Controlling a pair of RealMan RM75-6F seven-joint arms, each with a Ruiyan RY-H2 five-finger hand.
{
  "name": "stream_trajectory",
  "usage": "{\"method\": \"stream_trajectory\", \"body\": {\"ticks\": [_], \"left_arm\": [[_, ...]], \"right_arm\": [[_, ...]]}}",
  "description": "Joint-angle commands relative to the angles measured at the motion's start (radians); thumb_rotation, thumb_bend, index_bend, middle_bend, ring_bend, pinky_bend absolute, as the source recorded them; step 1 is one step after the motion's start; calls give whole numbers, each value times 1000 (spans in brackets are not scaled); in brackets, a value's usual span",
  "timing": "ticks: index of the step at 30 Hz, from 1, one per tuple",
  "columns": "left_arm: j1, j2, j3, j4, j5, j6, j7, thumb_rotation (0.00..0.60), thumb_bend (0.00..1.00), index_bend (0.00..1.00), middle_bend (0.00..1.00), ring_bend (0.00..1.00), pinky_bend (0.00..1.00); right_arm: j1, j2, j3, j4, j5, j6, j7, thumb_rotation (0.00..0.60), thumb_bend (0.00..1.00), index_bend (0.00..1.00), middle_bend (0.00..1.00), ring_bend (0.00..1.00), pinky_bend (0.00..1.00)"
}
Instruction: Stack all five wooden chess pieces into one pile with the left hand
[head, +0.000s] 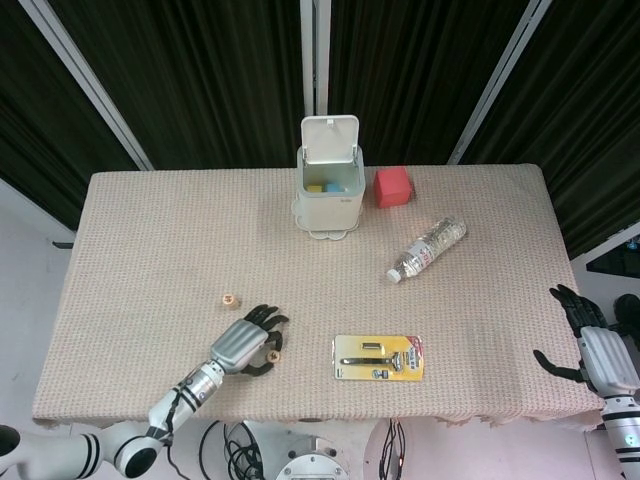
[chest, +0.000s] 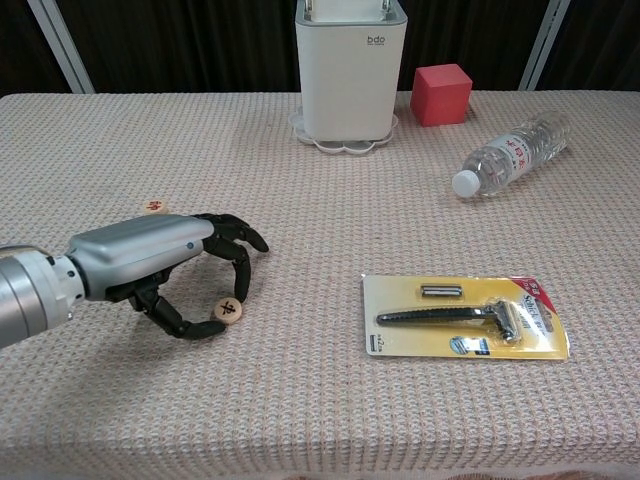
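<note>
Currently the left hand rests low over the tabletop near its front-left edge, fingers curled. A thumb and a fingertip pinch one chess piece, a small wooden disc, which appears tilted rather than flat; whether it is clear of the cloth cannot be told. A second chess piece lies flat just behind the hand, toward the left edge. It is the top of a stack of several pieces, so the pile is judged already a few pieces high. The coming move depends on this relation: the target disc lies behind and slightly left of the held disc, with the hand's own body between them. The right hand hangs off the front-right corner, fingers spread, holding nothing. A razor pack lies near the front edge, well apart.
</note>
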Motion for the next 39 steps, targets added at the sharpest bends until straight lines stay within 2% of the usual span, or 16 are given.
{"method": "stream_trajectory", "body": {"ticks": [1, 15, 21, 26, 31, 39], "left_arm": [[1, 0, 0, 0, 0, 1, -1, 600, 288, 481, 120, 0, 0], [9, 22, -13, -33, 7, 23, -27, 600, 297, 503, 125, 0, 0], [6, 93, -56, -111, 34, 79, -24, 600, 298, 503, 127, 0, 0], [-4, 158, -115, -147, -17, 89, 14, 600, 296, 503, 130, 0, 0], [-19, 182, -158, -111, -111, 45, -8, 600, 296, 503, 130, 0, 0], [-41, 163, -169, -12, -187, -41, -93, 600, 296, 503, 130, 0, 0]], "right_arm": [[0, 0, 0, -2, 0, -1, -3, 600, 201, 0, 0, 0, 0], [0, 1, -1, -8, 1, -1, -9, 600, 200, 0, 0, 0, 0], [-2, 1, -1, -4, 2, 2, -5, 600, 200, 0, 0, 0, 0], [-1, 1, -2, -8, -5, 3, -3, 600, 200, 0, 0, 0, 0], [2, 1, -5, -8, -6, -5, -2, 600, 200, 0, 0, 0, 0], [10, 7, -7, -15, -14, -14, 0, 600, 200, 0, 0, 0, 0]]}}
